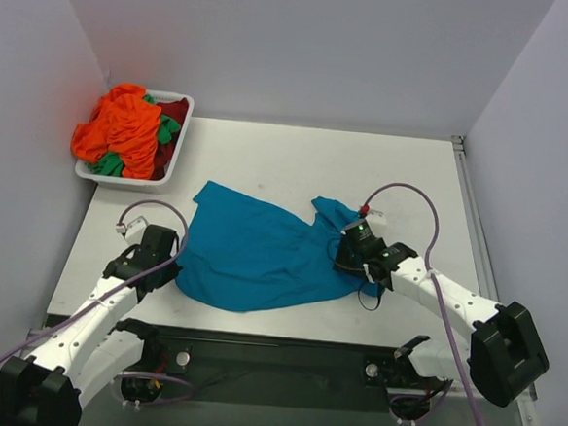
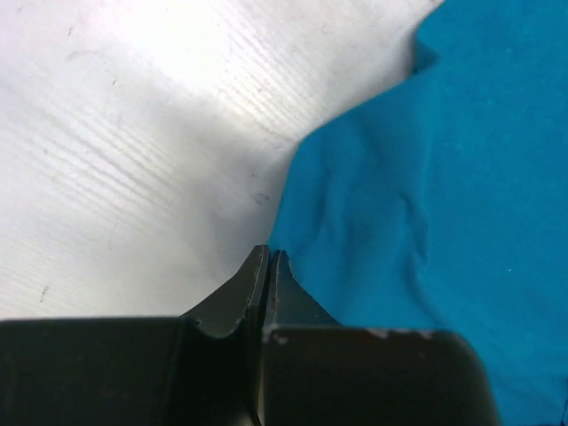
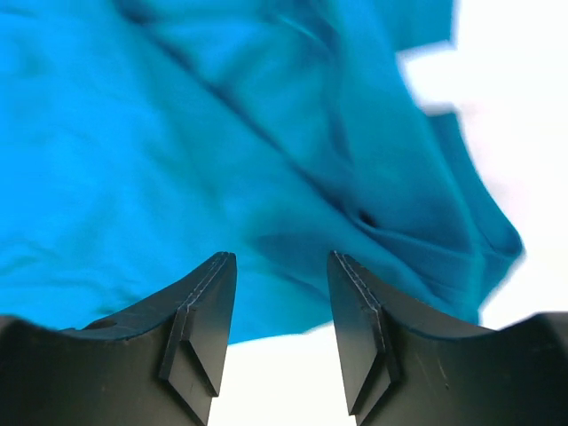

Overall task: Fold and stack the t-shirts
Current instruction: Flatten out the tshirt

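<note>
A teal-blue t-shirt (image 1: 262,250) lies spread and rumpled on the table's middle. My left gripper (image 1: 170,264) is at its left edge. In the left wrist view the gripper (image 2: 269,255) has its jaws pressed together, pinching the very edge of the shirt (image 2: 417,195). My right gripper (image 1: 348,249) is over the shirt's right part, near a bunched sleeve. In the right wrist view the gripper (image 3: 282,259) is open, with the shirt's near edge (image 3: 177,160) below the gap between its jaws. Orange (image 1: 119,128), green (image 1: 168,127) and dark red (image 1: 174,110) shirts are heaped in the tray.
The white tray (image 1: 175,166) stands at the table's back left corner. White walls close in the left, back and right. The table's metal rail (image 1: 473,226) runs along the right edge. Bare tabletop (image 1: 297,160) lies behind the teal shirt.
</note>
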Robot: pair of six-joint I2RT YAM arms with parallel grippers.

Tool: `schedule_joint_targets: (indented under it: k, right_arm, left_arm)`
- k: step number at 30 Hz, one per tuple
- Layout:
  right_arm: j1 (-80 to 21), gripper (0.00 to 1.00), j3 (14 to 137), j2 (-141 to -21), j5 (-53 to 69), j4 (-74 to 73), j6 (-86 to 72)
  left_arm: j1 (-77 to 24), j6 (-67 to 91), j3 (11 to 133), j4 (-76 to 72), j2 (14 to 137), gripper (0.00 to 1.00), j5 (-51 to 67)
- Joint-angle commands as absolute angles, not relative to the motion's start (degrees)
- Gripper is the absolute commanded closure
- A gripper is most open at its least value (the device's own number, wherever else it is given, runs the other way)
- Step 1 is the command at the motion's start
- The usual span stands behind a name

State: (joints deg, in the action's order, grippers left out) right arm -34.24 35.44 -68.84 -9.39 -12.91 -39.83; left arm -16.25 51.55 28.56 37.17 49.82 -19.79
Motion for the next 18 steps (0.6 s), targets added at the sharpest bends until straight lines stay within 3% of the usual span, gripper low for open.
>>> schedule_joint_targets:
  k: [1, 12, 18]
  right_arm:
    - [-37.25, 0.53, 42.44, -73.02, -13.7, -15.29, -36.83]
    - [-38.14, 0.52, 50.19, -87.54, -16.96, -19.16, -36.82]
    - [-34.82, 0.78, 51.31, -91.48, -15.39, -18.37, -37.53]
  left_arm:
    - [-15.91, 54.75, 27.16, 39.64, 47.11, 1.0, -21.54]
    - [-15.56, 53.44, 26.54, 33.06, 51.94, 1.0, -17.14]
    - [-15.73, 52.73, 27.24, 24.2, 57.64, 1.0, -12.23]
